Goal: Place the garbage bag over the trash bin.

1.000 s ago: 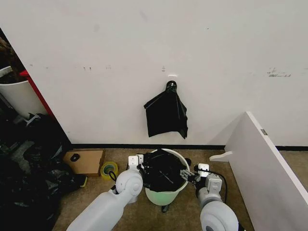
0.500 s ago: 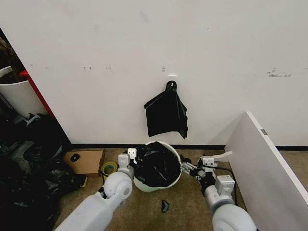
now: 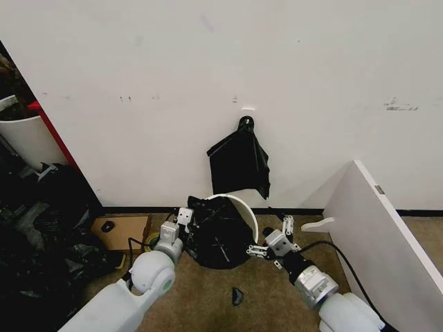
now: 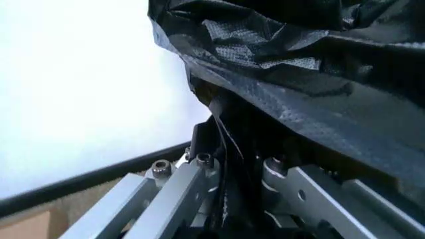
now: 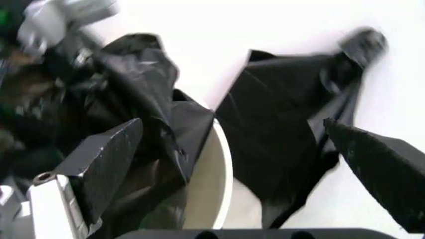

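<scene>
A: Black, glossy plastic is the garbage bag [image 3: 218, 235], crinkled and loose. Where is it?

B: At the foot of the white wall [image 3: 208, 83], draped into and over the trash bin [image 3: 243, 207]. The bin is tipped, its mouth turned toward the robot, so only an arc of cream-white rim shows on the side away from the left arm. The rest is under the bag.

A: And the left gripper [image 3: 185, 221]?

B: It is at the bag's left edge. In the left wrist view its metal fingers [image 4: 179, 199] stand on either side of a fold of the bag [image 4: 292, 84], and the jaws pinch that fold.

A: The right gripper [image 3: 270, 243]?

B: It is at the bin's right side, just below the rim. In the right wrist view its jaws are spread wide, with the bin's rim [image 5: 216, 184] and the bag [image 5: 143, 94] between the two dark fingers [image 5: 109, 159]. They hold nothing.

A: Anything else near?

B: A flat black bunch [image 3: 239, 166] hangs on the wall just above the bin. A white panel [image 3: 377, 242] leans at the right. A cardboard box [image 3: 124, 232] and a tape roll [image 3: 154, 240] lie on the floor at the left, by a heap of dark sacks [image 3: 41, 256].
</scene>
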### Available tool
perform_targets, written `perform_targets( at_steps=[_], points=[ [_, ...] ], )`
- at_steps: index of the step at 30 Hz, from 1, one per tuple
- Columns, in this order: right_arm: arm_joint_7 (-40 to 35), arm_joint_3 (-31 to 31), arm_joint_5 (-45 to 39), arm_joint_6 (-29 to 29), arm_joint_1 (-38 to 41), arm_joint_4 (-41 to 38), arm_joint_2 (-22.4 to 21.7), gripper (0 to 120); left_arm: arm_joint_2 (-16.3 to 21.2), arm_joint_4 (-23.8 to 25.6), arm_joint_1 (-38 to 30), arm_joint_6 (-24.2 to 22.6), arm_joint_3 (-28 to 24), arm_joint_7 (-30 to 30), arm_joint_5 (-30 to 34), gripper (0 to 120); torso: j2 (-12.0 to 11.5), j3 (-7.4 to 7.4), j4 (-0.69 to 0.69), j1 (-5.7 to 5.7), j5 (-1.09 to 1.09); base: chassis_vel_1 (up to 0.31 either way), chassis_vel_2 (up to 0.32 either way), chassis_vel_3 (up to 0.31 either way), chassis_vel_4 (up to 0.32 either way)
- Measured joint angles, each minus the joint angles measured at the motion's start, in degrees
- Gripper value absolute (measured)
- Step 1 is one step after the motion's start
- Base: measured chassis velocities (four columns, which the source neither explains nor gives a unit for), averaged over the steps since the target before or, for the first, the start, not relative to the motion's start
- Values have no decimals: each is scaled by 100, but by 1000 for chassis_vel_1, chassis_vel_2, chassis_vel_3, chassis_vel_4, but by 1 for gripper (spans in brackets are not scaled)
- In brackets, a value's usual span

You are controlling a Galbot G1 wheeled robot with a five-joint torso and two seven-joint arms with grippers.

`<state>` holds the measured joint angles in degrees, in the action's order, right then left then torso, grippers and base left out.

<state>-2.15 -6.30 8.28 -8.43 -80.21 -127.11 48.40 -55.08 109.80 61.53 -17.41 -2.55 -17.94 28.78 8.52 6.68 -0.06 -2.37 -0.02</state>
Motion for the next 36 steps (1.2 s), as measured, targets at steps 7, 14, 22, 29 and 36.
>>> perform_targets(
  at_steps=[7,14,22,29,36],
  points=[
    [254,406,302,30,434,253,-135,94,77,48,0,59,-125,61,-170,5,0,0,-1,0,0,0,0,0,0],
    [298,531,544,98,532,482,-60,81,84,51,-145,63,-380,60,-90,5,0,0,-4,0,1,0,0,0,0],
    [259,632,1006,314,574,620,-12,51,69,148,-160,-16,-484,43,43,5,0,0,-1,0,0,0,0,0,0],
    [244,675,1213,421,552,631,-37,27,36,196,-172,-72,-535,1,167,5,0,0,-1,0,0,0,0,0,0],
    [59,737,1045,497,514,617,72,0,30,206,-104,-33,-493,21,105,5,0,0,-1,0,0,0,0,0,0]
  ],
)
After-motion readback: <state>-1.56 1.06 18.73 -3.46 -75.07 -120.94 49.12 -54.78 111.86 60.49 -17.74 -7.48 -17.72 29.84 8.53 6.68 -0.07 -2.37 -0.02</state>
